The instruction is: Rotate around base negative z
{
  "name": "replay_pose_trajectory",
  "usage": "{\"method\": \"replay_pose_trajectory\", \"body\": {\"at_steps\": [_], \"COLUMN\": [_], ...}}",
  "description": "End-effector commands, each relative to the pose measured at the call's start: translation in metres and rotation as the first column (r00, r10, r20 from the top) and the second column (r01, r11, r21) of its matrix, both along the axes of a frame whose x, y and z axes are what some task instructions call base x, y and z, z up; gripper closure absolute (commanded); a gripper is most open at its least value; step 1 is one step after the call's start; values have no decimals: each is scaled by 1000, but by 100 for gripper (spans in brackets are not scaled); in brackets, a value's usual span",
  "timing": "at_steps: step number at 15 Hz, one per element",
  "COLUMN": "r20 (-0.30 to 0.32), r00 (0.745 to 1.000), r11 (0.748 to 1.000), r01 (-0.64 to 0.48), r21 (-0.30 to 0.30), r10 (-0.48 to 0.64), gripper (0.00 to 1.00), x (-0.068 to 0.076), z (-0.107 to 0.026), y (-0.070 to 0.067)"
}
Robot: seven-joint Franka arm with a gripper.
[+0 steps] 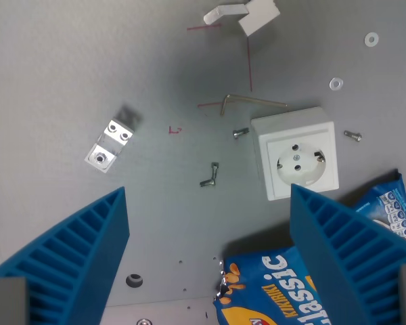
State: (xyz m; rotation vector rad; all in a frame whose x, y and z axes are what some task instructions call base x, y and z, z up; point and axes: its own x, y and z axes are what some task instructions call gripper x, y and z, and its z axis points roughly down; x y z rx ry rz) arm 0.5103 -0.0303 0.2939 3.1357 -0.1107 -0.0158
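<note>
My gripper (206, 233) looks down on a grey table (68, 68). Its two blue ribbed fingers (74, 261) stand wide apart at the bottom left and bottom right, and nothing is between them. A white wall socket (298, 159) lies just above the right finger. A metal angle bracket (111, 143) lies above the left finger. A small bolt (210, 175) lies between them on the table.
A blue snack bag (274, 291) lies at the bottom, partly under the right finger. An Allen key (250, 103), small screws (240, 133), washers (336, 84) and a white plastic piece (247, 15) lie further up. Red lines (249, 64) mark the table.
</note>
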Motion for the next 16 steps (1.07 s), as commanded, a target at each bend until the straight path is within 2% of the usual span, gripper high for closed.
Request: {"method": "replay_pose_trajectory", "body": {"at_steps": [1, 16], "r20": [3, 3], "r00": [1000, 977], "r11": [1000, 977], "r01": [13, 212], "r21": [0, 1], "r10": [-13, -212], "gripper": [0, 0], "x": [0, 0], "z": [1, 1], "y": [0, 0]}}
